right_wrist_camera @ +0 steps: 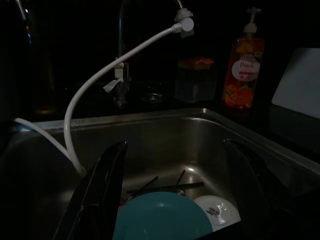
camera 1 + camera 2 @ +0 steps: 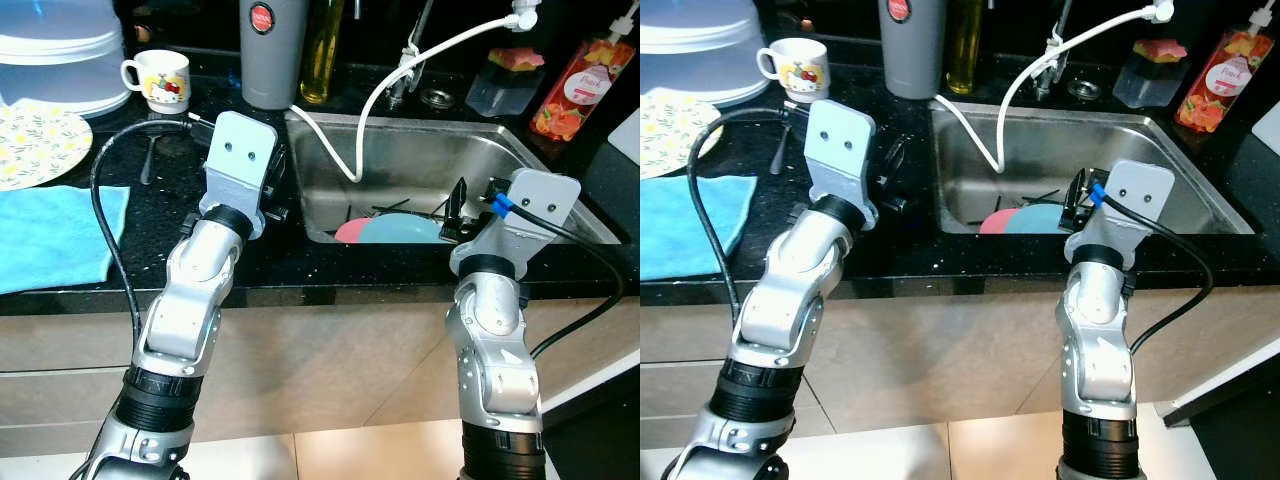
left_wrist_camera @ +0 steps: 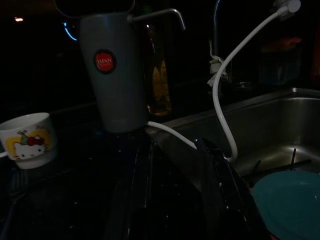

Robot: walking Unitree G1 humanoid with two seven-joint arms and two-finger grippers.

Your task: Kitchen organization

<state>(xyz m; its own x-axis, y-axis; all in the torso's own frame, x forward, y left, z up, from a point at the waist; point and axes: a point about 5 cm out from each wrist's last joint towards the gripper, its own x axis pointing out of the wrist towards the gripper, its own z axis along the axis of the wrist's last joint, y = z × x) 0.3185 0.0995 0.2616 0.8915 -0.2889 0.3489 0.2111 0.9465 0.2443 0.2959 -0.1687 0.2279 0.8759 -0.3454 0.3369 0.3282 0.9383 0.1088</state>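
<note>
— Countertop first, far left: what sits there?

— Blue cloth (image 2: 55, 232) by a floral plate (image 2: 35, 140), and behind them a white cartoon mug (image 2: 160, 78). A grey jug (image 2: 272, 50) stands near the sink's back corner.

— And the left gripper (image 3: 172, 195)?

— It rests low over the black counter (image 2: 160, 200) just left of the sink (image 2: 560, 190), its fingers spread apart with nothing between them.

— Inside the basin?

— A teal plate (image 1: 162, 217) lies over a pink one (image 2: 350, 230), a small white dish (image 1: 217, 210) beside them, dark chopsticks behind. A white hose (image 2: 400, 80) droops from the tap into the bowl.

— The right gripper (image 1: 180, 190)?

— Poised at the sink's front edge above the teal plate, jaws wide, holding nothing. An orange soap bottle (image 2: 582, 85) stands at the far right.
</note>
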